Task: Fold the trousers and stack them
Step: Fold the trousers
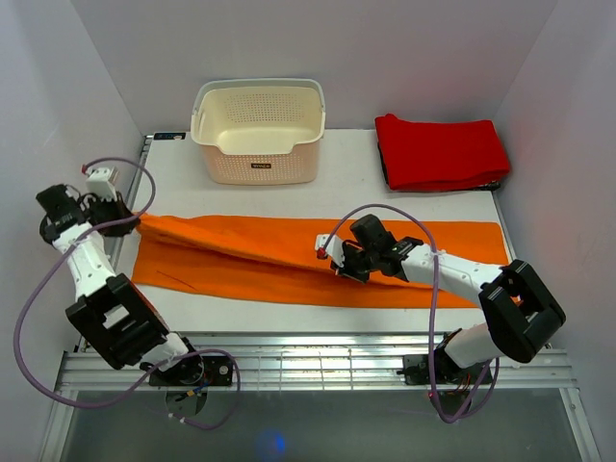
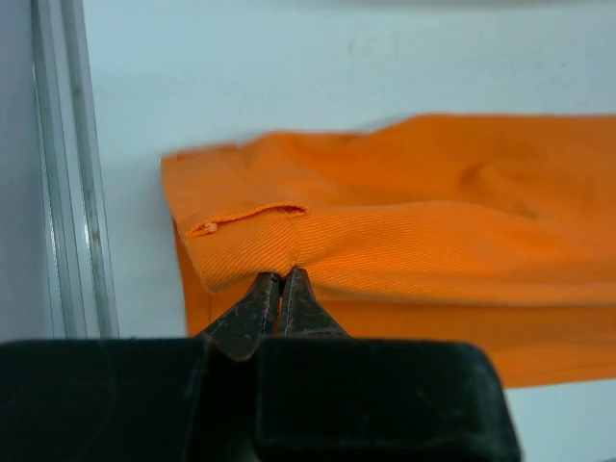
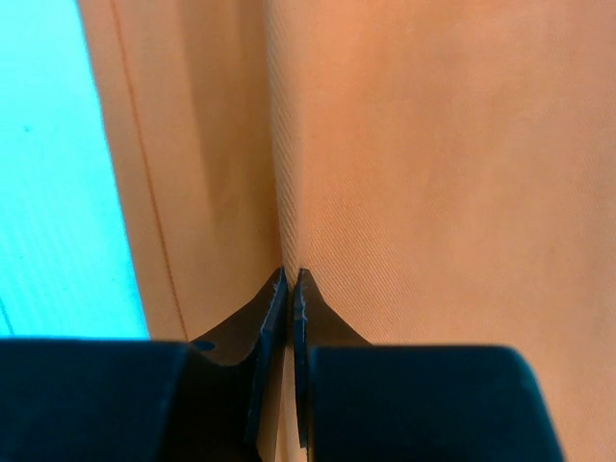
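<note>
Trousers check: the bright orange soft cloth trousers (image 1: 231, 271) are stretched out long across the white tabletop (image 1: 337, 197), from the left edge almost to the right one, on the near half closer to my bases

My left fingers (image 2: 272, 294) are closed tight on the trousers at their far left end. They're pinching a seamed edge just beside a little stitched flap, and that bit of cloth is held up off the tabletop with more orange hanging below it

My right fingers (image 3: 281, 289) are clamped shut on the trousers too, roughly at the middle of their length, with the tips nipping a ridge of the top layer

From above there's a raised crease of orange running on a slant from my left grip to my right grip, with the lower layer flat on the tabletop underneath. The right-hand stretch past my right fingers lies flat as well

At the back sits a cream perforated plastic basket (image 1: 260, 159), a bit left of centre, and a folded red cloth (image 1: 438, 149) lies in the back right corner. Neither one touches the trousers
</note>
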Robot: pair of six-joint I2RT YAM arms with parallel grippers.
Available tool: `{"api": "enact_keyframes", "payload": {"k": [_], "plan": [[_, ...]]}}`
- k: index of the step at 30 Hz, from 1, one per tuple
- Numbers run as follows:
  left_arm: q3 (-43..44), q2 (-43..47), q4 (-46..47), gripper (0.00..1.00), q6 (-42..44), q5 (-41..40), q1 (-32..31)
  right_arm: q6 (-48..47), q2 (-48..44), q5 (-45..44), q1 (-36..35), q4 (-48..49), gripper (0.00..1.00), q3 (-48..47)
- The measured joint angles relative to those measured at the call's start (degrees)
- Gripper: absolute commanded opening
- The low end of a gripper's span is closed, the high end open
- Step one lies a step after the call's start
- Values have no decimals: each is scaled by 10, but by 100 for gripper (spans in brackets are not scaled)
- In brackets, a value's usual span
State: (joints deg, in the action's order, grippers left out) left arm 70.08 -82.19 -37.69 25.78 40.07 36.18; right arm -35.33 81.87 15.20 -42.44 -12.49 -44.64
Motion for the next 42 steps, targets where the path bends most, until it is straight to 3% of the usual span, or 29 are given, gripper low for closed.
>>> {"api": "enact_keyframes", "payload": {"k": [5,12,32,42], "plan": [[-110,16,-35,0,86,-3,93,-23,3,31,0,-22,8,5],[-172,-66,-58,0,153,-51,122,-45,44,57,-1,-63,8,5],[-167,-105,-48,0,107,-82,125,-66,4,44,-31,-191,8,-61],[-169,-105,-33,0,83,-93,125,-25,86,39,-59,-134,8,-31]]}}
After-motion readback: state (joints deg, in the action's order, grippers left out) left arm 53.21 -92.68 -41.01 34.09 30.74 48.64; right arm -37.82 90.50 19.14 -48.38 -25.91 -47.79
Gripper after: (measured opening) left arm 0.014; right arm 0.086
